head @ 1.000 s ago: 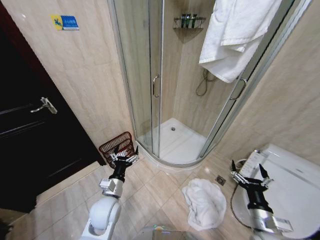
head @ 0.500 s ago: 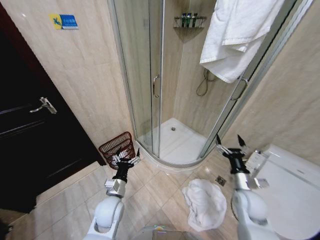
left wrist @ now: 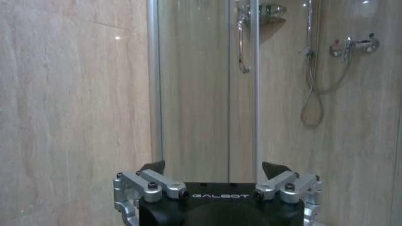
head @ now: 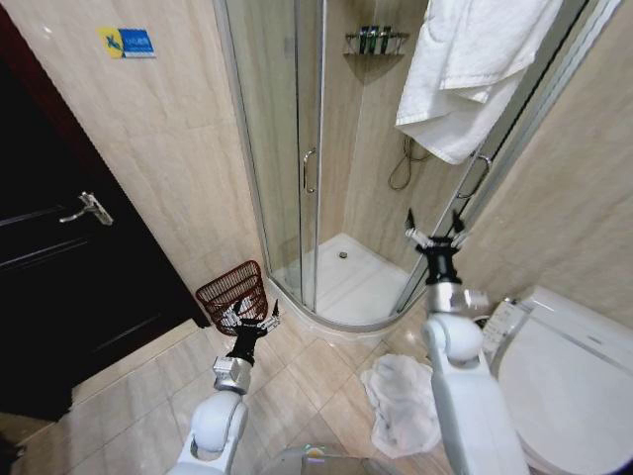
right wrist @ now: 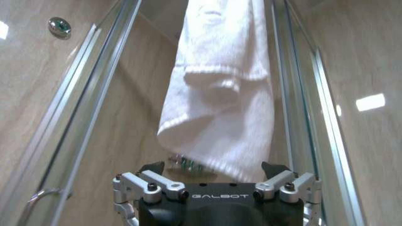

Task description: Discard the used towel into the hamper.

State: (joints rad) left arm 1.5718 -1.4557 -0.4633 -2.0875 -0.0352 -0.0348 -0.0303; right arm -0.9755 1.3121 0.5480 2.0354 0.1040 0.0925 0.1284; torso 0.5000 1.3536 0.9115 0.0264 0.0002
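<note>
Head view recorded the right gripper (head: 433,226) raised, jaws apart and empty, with the hanging towel (head: 465,69) above them. Left gripper (head: 248,316) sat low, jaws apart, the hamper (head: 230,288) just beyond them. Another towel (head: 401,401) lay crumpled on the floor (head: 307,371).

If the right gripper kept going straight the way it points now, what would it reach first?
Probably the hanging white towel: the right gripper, jaws open, points up at its lower edge, with nothing visible between, though depth is unclear.
</note>
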